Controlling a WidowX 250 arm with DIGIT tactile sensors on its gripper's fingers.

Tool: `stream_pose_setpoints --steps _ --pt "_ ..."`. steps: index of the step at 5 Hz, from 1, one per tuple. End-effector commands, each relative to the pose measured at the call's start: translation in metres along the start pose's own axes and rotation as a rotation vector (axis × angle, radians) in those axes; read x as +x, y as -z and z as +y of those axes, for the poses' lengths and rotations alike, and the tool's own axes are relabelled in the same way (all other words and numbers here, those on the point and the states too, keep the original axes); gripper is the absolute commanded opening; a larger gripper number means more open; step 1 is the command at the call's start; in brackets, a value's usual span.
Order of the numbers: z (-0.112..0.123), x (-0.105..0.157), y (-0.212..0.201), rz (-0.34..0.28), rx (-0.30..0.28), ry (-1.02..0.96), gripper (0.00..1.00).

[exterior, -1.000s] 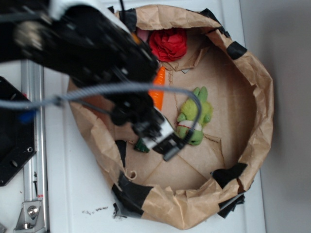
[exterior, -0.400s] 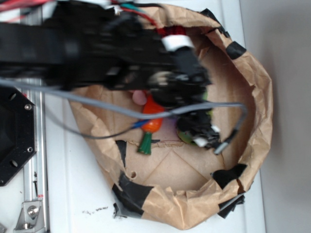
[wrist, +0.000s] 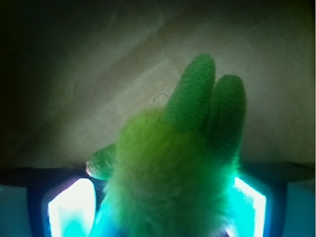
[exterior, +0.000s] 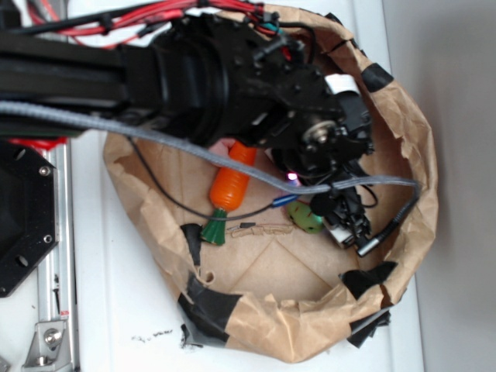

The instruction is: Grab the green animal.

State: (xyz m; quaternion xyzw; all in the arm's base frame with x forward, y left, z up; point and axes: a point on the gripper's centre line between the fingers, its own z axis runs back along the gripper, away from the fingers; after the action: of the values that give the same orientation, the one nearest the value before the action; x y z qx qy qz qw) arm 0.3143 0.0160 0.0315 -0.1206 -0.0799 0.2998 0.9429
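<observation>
The green animal [exterior: 308, 218] is a fuzzy lime-green plush lying in the brown paper basket [exterior: 419, 155]; only a small part shows below the arm in the exterior view. In the wrist view it [wrist: 173, 168] fills the lower middle, with its two ears pointing up. My gripper [exterior: 335, 222] is down over it. In the wrist view the gripper [wrist: 160, 200] has one glowing finger on the left [wrist: 74, 207] and one on the right [wrist: 251, 200], with the plush between them. The jaws stand apart on either side of the plush.
An orange carrot toy [exterior: 230, 186] with a green top [exterior: 215, 230] lies left of the plush in the basket. The arm and its grey cable [exterior: 194, 147] cover the basket's back half. Black tape patches [exterior: 364, 277] mark the rim. A metal rail [exterior: 54, 256] runs along the left.
The arm has swung right and down across the basket, from beside the plush to right over it. The carrot has shifted slightly left. The plush is now mostly hidden.
</observation>
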Motion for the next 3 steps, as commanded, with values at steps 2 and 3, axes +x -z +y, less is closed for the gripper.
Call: stream_pose_setpoints --steps 2,3 --pt "0.015 -0.006 -0.095 0.233 -0.218 0.488 0.0" --pt "0.011 -0.004 -0.135 0.106 -0.153 0.647 0.0"
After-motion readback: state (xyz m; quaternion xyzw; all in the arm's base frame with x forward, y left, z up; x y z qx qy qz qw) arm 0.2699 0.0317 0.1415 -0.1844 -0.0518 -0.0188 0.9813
